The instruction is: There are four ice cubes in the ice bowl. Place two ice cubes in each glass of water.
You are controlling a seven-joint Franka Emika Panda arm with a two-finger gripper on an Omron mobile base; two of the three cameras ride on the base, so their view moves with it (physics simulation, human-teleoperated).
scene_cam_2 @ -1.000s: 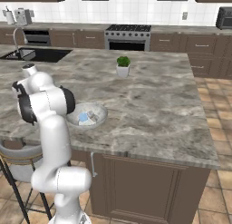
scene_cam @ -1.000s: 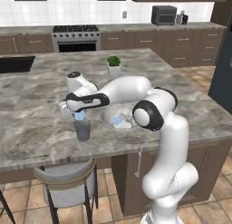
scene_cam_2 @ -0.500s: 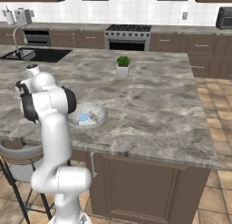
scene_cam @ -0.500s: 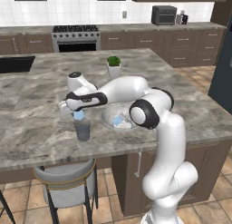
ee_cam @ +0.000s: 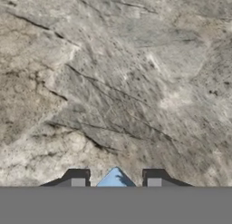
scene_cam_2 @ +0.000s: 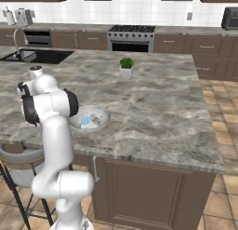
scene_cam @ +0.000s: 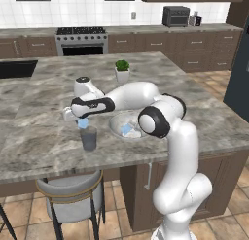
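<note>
Left base view: my claw (scene_cam: 81,121) hangs over the near left part of the island, fingers pointing down. It is clamped on one ice cube (scene_cam: 83,123), a pale blue chunk seen between the fingers. One glass of water (scene_cam: 89,138) stands directly below the claw, close under the cube but apart from it. I count one tumbler here; I cannot tell whether any ice lies in it. The ice bowl (scene_cam: 116,128) sits to the right of the claw, near it, partly behind my forearm. At least one pale blue ice cube in the bowl (scene_cam: 127,129) is visible; the exact count is unclear. Beyond the claw, toward the far edge, stands one small white pot with a green plant (scene_cam: 122,72). The surface is a grey-brown veined marble island counter (scene_cam: 204,117). One round stool (scene_cam: 72,197) stands below the near edge. The back wall holds dark cabinets, a stove (scene_cam: 81,38) and a microwave (scene_cam: 175,15).

Right base view: my own arm hides the claw and the tumbler. The bowl (scene_cam_2: 103,118) lies just right of my arm, with pale blue ice in it. A sink (scene_cam_2: 35,57) is set in the far left counter.

Hand view: the cube's pale blue tip (ee_cam: 116,177) sits between my two fingertips (ee_cam: 77,177), which press on either side. Veined marble lies beneath.
</note>
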